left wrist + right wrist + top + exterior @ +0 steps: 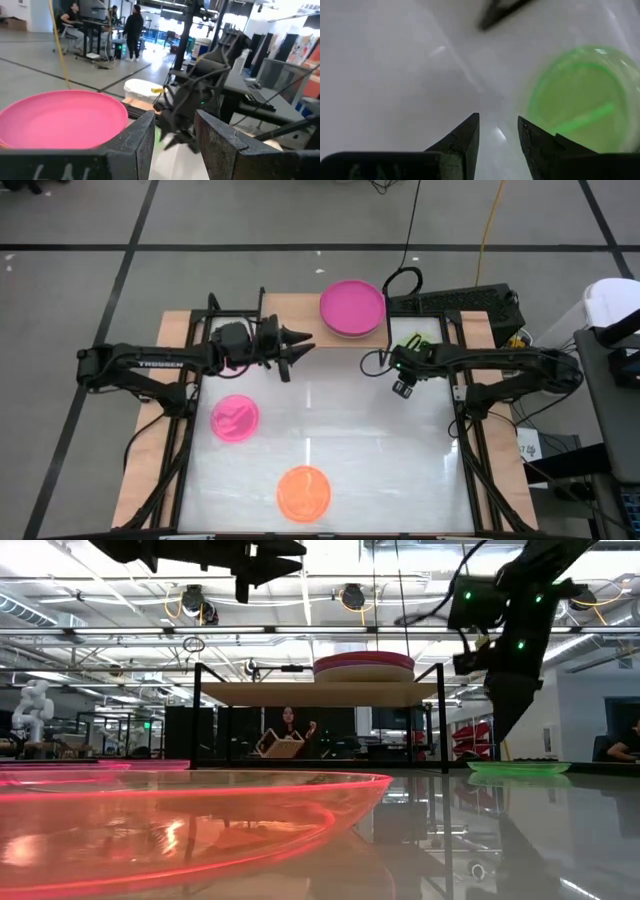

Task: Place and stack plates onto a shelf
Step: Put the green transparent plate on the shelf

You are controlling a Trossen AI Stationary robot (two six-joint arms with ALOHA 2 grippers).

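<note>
Stacking so far: a magenta plate (pixel 352 307) is seen on top of a small pile on the shelf (pixel 290 317), toward the shelf's right end; from the low view a beige one (pixel 364 673) is sandwiched just under it.
Shelf: light-wood board on thin black legs, set along the table's far edge, roughly centred.
Pink plate (pixel 235 418): a small translucent one, laid flat on the white table (pixel 400 470) near its left edge, about halfway down.
Orange plate (pixel 303 492): also translucent, parked flat by the table's near edge, around the middle; it fills the low view's foreground.
Green plate (pixel 580 97): flat on the table toward the far right corner, mostly hidden under the right arm from overhead, tbh.
Left gripper (pixel 298 342): held up in the air over the shelf's left part, pointed toward the magenta plate; jaws are parted with clear space between them, nothing is gripped.
Right gripper (pixel 497 131): hung above the table just beside the green plate, pointed down; fingers are set apart with bare tabletop visible in the gap, nothing is held, and the plate isn't touched.
Background: people (pixel 134 27) can be made out at desks in the room beyond the table.
</note>
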